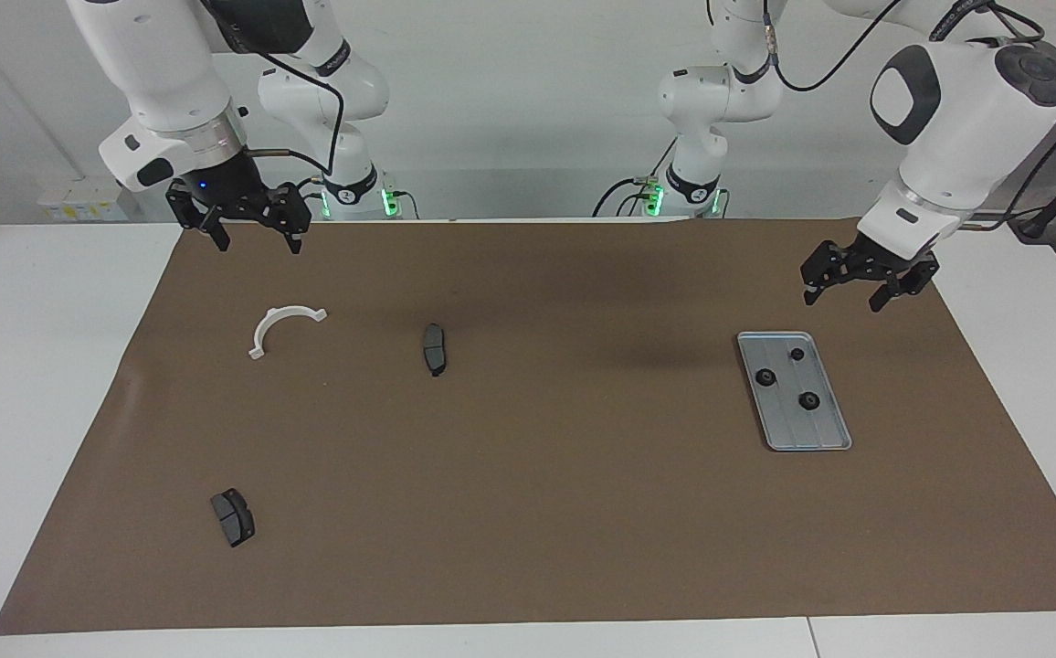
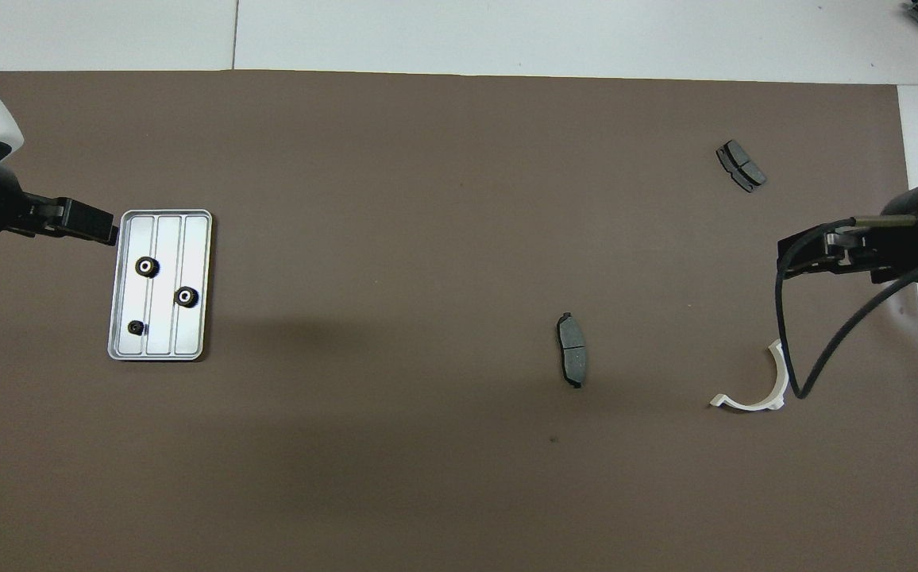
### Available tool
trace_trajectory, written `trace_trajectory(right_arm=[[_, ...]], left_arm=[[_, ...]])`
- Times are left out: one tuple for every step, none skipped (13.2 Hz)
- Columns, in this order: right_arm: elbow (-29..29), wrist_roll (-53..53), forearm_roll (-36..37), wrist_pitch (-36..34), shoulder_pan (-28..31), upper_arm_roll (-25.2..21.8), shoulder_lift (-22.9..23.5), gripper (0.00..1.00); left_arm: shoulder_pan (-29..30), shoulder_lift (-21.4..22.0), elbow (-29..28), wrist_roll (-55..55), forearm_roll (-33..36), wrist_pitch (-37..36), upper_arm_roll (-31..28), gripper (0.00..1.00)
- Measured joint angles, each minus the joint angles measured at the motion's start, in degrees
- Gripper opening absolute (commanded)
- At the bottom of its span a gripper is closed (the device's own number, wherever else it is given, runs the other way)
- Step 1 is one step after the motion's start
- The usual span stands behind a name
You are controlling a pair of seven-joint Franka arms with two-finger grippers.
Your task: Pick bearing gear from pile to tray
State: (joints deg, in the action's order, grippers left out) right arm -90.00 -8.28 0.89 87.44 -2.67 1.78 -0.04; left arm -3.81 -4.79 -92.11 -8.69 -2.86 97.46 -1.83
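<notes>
The silver grooved tray (image 1: 816, 422) lies on the brown mat at the left arm's end and holds three small black rings (image 1: 807, 399); it also shows in the overhead view (image 2: 190, 334) with the rings (image 2: 187, 297). My left gripper (image 1: 843, 294) is open and empty, raised over the mat beside the tray. My right gripper (image 1: 257, 239) is open and empty, raised over the mat near the white half-ring bracket (image 1: 283, 324). What is left of the pile is that bracket and two dark brake pads (image 1: 435, 348) (image 1: 233, 516). No loose ring shows on the mat.
The brown mat (image 1: 564, 512) covers most of the white table. In the overhead view the bracket (image 2: 769, 391) lies under the right arm's cable, one pad (image 2: 572, 349) lies mid-mat, and the other pad (image 2: 741, 165) lies farther from the robots.
</notes>
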Motion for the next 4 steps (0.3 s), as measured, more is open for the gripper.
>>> trace_trajectory(right_arm=[[0.0,0.0,0.0,0.0,0.0,0.0,0.0,1.0],[0.0,0.0,0.0,0.0,0.0,0.0,0.0,1.0],[0.0,0.0,0.0,0.0,0.0,0.0,0.0,1.0],[0.0,0.0,0.0,0.0,0.0,0.0,0.0,1.0]], left_arm=[[0.0,0.2,0.4,0.0,0.0,-0.8,0.0,1.0],[0.0,0.2,0.5,0.0,0.0,-1.0,0.0,1.0],[0.0,0.2,0.6,0.0,0.0,-1.1,0.0,1.0],[0.0,0.3,0.6,0.0,0.1,-1.2,0.0,1.0]])
